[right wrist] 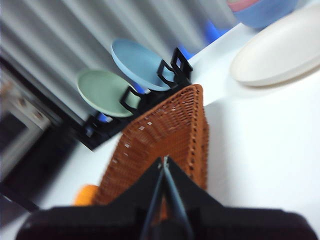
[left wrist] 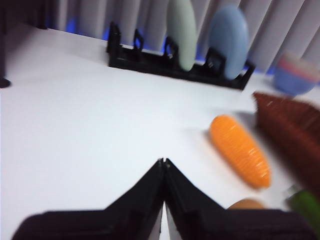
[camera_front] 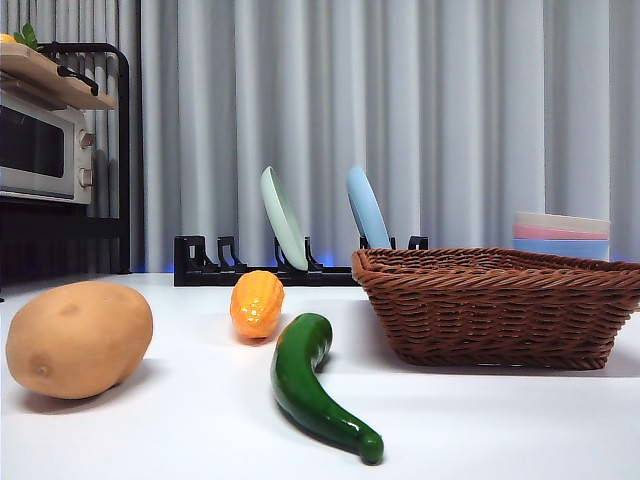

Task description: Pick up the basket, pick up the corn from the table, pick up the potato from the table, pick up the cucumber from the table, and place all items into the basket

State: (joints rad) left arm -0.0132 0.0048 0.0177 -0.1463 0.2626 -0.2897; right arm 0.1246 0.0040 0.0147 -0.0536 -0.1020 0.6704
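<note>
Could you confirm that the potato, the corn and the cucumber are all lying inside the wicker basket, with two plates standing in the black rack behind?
Not quite: the potato, corn and cucumber lie on the white table, outside the wicker basket, as the front view shows. The two plates do stand in the black rack behind.

The right gripper (right wrist: 164, 162) is seen at the bottom centre of the frame, jaws pressed together, short of the basket (right wrist: 165, 135). A green plate (right wrist: 102, 92) and a blue plate (right wrist: 140, 64) are held in a black rack (right wrist: 95, 131) at upper left. A white plate (right wrist: 280, 50) is laid at upper right.
</note>
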